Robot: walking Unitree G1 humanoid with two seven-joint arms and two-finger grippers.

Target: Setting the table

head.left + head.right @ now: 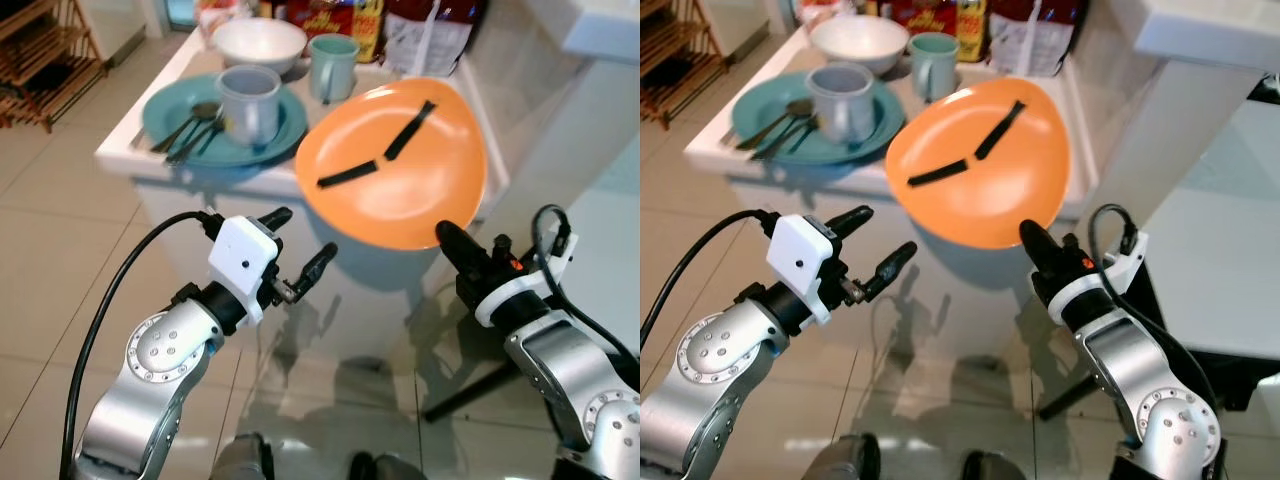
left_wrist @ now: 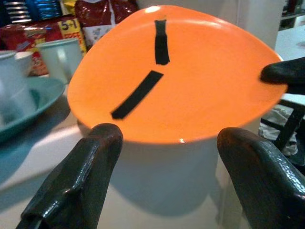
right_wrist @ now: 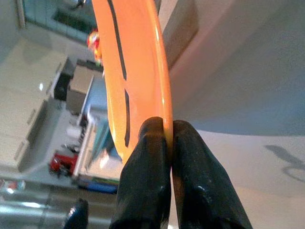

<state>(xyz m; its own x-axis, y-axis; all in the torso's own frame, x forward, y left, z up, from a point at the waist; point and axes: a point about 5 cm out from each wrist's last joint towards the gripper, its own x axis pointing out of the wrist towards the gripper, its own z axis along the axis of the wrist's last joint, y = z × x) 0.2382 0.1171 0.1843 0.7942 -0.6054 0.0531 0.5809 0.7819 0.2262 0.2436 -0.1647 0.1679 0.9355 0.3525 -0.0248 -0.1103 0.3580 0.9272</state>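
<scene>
While its near rim is pinched between the closed fingers of the right gripper (image 3: pixel 167 138), the orange plate (image 1: pixel 395 165) is held tilted at the centre of the head views, over the front edge of the white table (image 1: pixel 120 150). Two black tape strips (image 1: pixel 405 130) are stuck on the plate's face. The left gripper (image 1: pixel 300 250) is seen lower left of the plate, its fingers spread wide and holding nothing. In the upper left of the frame, a teal plate (image 1: pixel 165 115) carries a grey mug (image 1: pixel 250 100) and spoons (image 1: pixel 190 125). Behind it, a white bowl (image 1: pixel 258 42) and a green mug (image 1: pixel 333 65) are set, with snack packets (image 1: pixel 430 35) at the top.
</scene>
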